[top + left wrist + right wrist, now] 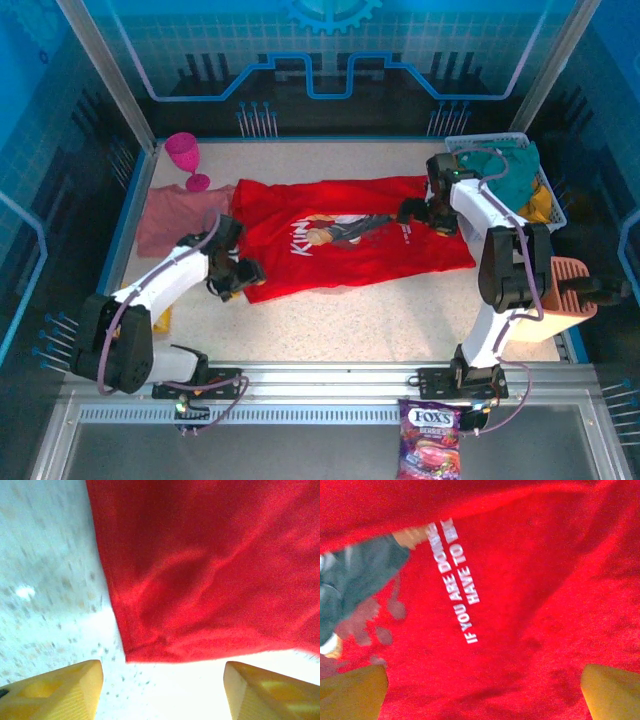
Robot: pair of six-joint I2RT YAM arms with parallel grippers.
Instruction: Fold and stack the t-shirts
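Left claw point(243, 274), seen from above, sits at the near left corner of the red t-shirt point(350, 250), which lies spread across the middle of a pale speckled table point(400, 315). The right claw point(412, 211) is over the shirt's right half, beside the dark chest graphic point(335, 230). A pink t-shirt point(172, 215) lies at the table's left edge, touching the red one, near a pink goblet point(185, 160). A white basket point(505, 145) in the far right corner holds teal and yellow cloth and is partly hidden by the right arm. Blue-lit, grid-patterned walls point(330, 40) enclose the table, and a bag of sweets point(430, 440) lies on the near ledge.

From the left wrist, the left claw point(162, 682) is spread wide with nothing between its yellow fingers point(55, 690). The red shirt's hemmed corner lies flat on the table just ahead. Glare washes out the tabletop, and the frame's lower edge cuts off the fingers.

From the right wrist, the right claw point(485, 687) is likewise spread, gripping nothing, its fingers point(355, 692) low over red cloth. White lettering point(455, 580) reads "IF YOU ARE DOWN" and "HAVE TO" before blurring out. The graphic is cut off at the left edge.
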